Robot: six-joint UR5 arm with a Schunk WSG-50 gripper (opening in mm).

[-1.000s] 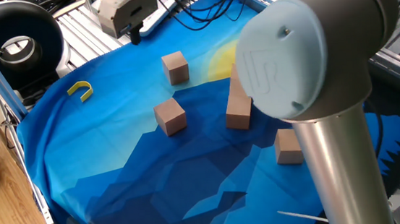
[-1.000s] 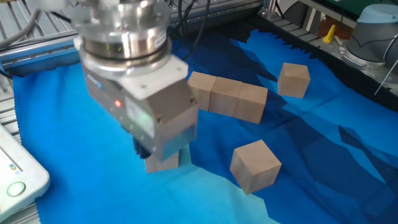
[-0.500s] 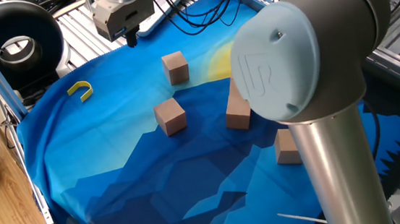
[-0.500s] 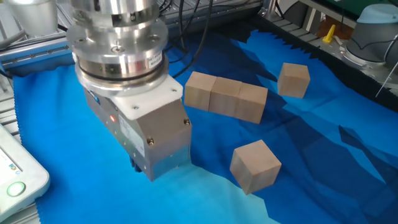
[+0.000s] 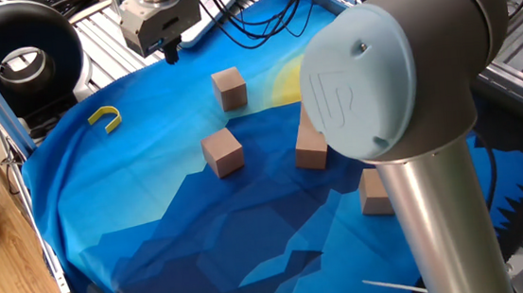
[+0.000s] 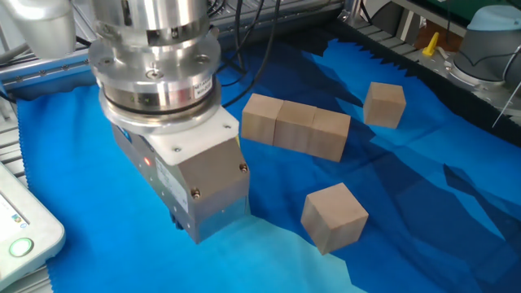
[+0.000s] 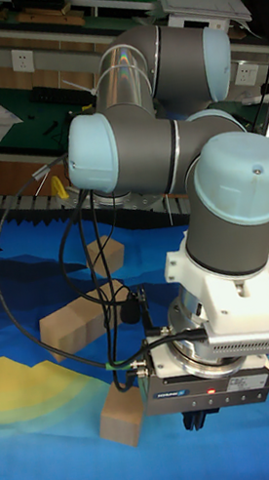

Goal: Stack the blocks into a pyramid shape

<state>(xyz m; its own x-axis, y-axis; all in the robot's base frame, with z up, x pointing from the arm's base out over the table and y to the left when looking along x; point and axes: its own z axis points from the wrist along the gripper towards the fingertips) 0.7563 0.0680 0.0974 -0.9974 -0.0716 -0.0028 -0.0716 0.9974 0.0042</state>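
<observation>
Several light-brown wooden blocks lie on the blue cloth. One block [image 5: 229, 88] sits at the back and another [image 5: 223, 152] in the middle. A row of three touching blocks [image 6: 297, 126] lies flat, with single blocks beyond it [image 6: 384, 104] and in front of it [image 6: 334, 216]. My gripper [image 5: 171, 50] hangs above the cloth's far left edge, away from the blocks, its dark fingers close together and holding nothing. In the tall view the gripper [image 7: 198, 419] is just right of a block [image 7: 125, 412]. The gripper body hides that block in the other fixed view.
A small yellow U-shaped piece [image 5: 105, 117] lies near the cloth's left edge. The arm's big grey elbow [image 5: 397, 68] blocks part of the block row. Black cables [image 5: 259, 14] trail over the cloth's back edge. A black round device [image 5: 21, 58] stands off the cloth at left.
The gripper has shifted a little left and back, away from the blocks, and now covers the block beside it in the other fixed view. The blocks have not moved.
</observation>
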